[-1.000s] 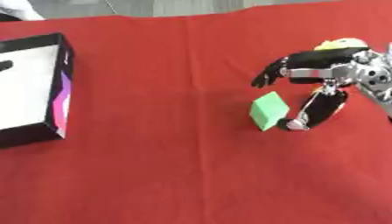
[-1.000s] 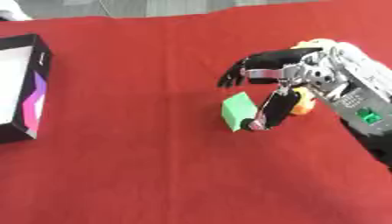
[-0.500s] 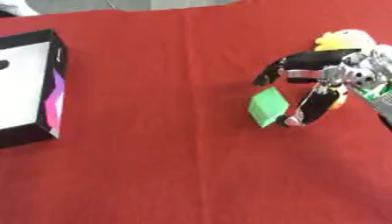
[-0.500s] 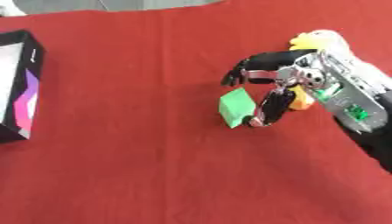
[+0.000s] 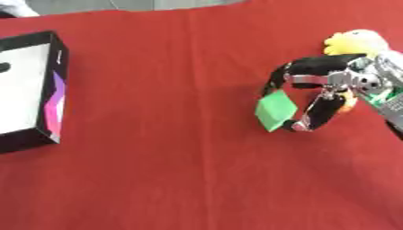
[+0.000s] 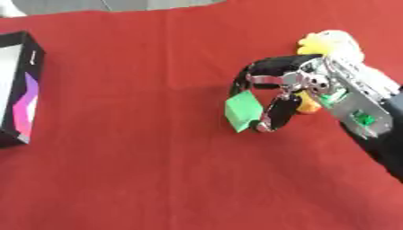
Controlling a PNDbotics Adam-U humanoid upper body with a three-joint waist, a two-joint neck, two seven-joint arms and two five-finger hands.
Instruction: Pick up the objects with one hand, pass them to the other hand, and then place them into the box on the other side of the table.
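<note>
green block (image 5: 275,110), seemingly pinched by right hand (image 5: 319,92)

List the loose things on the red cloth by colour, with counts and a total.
Green: 1, the block pinched by the right robot hand.
Yellow and white: 1, the plush toy.
Black: 1, the box.
Total: 3.

red table (image 5: 157,170), black box (image 5: 31,90), yellow plush toy (image 5: 355,42)

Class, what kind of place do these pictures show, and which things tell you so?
Probably a robot test or training table: a red cloth covers it, a robot's right hand pinches a green block, and an open black box waits on the left side.
</note>
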